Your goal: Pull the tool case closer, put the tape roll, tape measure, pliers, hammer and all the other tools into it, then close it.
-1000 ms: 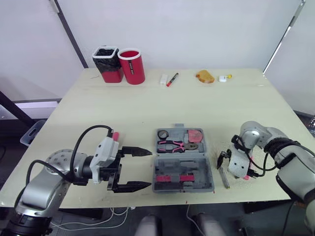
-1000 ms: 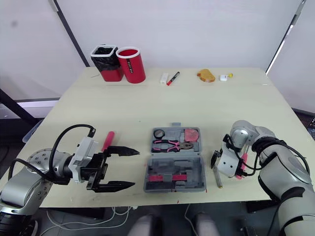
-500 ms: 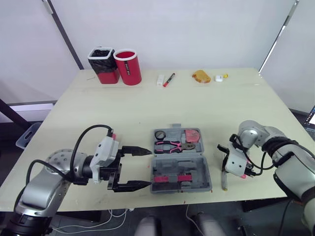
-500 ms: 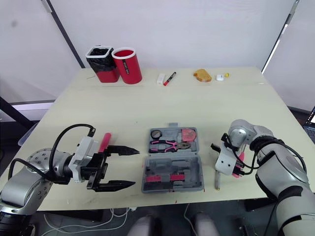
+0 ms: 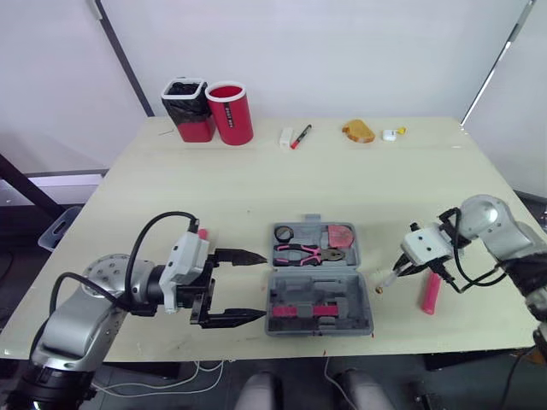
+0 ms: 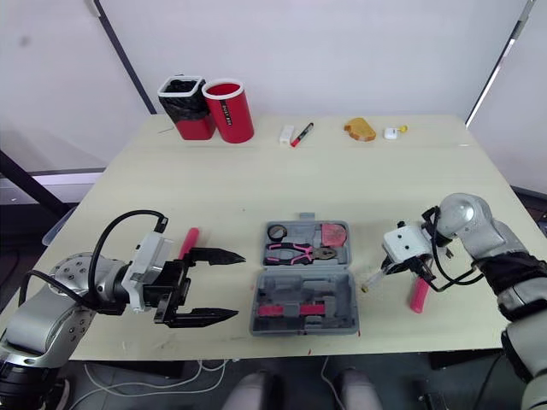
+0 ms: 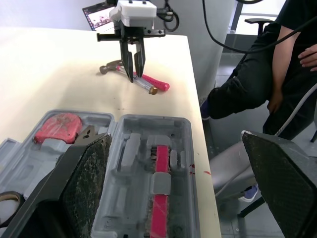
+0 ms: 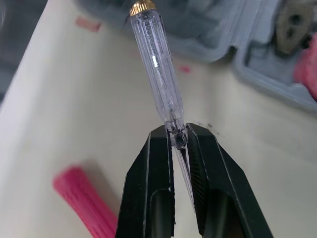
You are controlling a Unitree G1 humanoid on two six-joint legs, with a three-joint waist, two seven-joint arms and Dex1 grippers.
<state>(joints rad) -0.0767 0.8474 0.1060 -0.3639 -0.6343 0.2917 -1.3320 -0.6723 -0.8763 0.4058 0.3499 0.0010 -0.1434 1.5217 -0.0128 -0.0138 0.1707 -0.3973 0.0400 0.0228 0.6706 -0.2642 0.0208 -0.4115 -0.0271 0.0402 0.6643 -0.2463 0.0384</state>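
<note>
R gripper (image 8: 178,131): fingers (image 8: 159,163) were clamped on the clear-handled screwdriver (image 8: 156,69). They pinched only the thin shaft right where it met the handle. The whole handle w/ brass cap stuck out past the tips, held off the tabletop (image 5: 256,171). The cap pointed at the open tool case (image 5: 350,299), which lay just ahead of it, not touching. The hammer (image 5: 430,292) lay flat just behind those fingers, not yet packed.

L gripper (image 5: 263,286): fingers were wide apart, holding nothing, tips right by the case's side edge. They weren't touching it.

Pliers (image 5: 299,252), tape roll (image 5: 283,232) and tape measure (image 5: 339,237) were already in the tray, beyond the L fingertips.

Risks, as judged:
- The grip was small, on a smooth round shaft, w/ a long handle as lever. The screwdriver could probably swing or slide out between the fingers, esp. on a quick move.
- If dropped it could roll, and the tabletop edge was near.
- A low approach could knock the cap on the case rim. That would shove the case, since the L fingers weren't gripping it to steady it.
- If released across the moulded ribs rather than in a slot, the lid likely wouldn't shut.
</note>
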